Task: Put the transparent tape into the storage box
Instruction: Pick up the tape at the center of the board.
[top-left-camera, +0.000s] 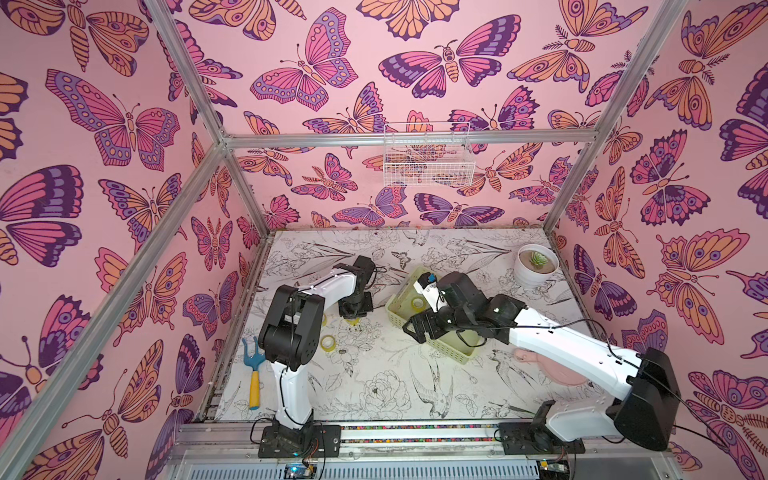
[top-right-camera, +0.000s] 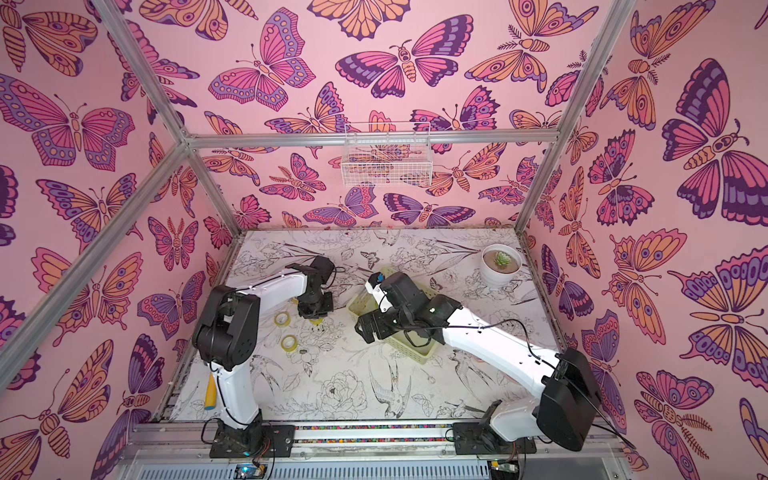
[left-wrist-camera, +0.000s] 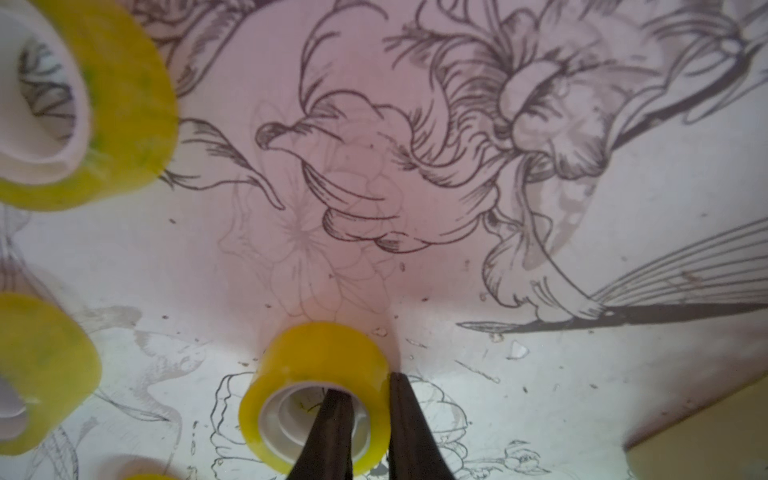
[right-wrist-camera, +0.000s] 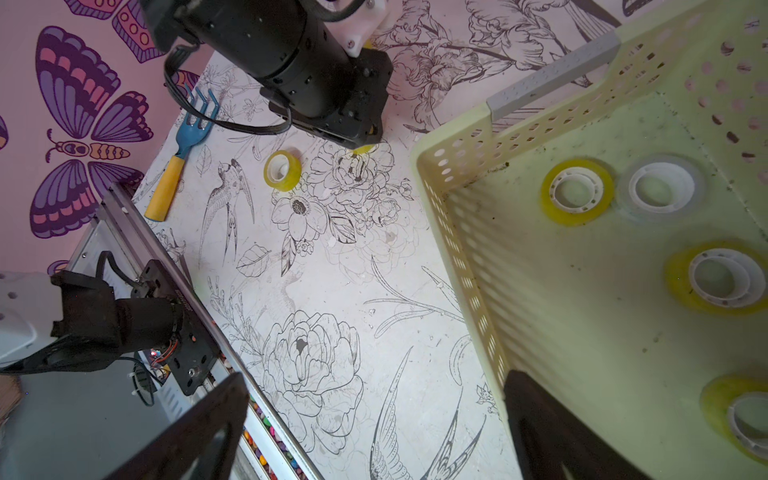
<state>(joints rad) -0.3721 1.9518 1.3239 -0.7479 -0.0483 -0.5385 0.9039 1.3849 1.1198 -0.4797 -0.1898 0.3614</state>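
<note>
Beside the storage box, on the flower-printed tabletop, the left gripper is clamped on the wall of a yellow-tinted transparent tape roll. One finger is sunk in the white core and the other pressed against the outside, a grip that suits a ring lying flat with its hole upward. Whether the roll has left the surface cannot be told; it appears to rest there. Three more loose rolls lie close by on the table, so the pinch has to stay narrow to avoid nudging them. The right gripper hangs with its jaws spread wide and nothing between them, straddling the near wall of the box. This is probably parked out of the left arm's path. Four rolls already lie flat on the box floor, so the job looks partly done. A blue garden fork and a potted succulent sit well apart and play no part.
</note>
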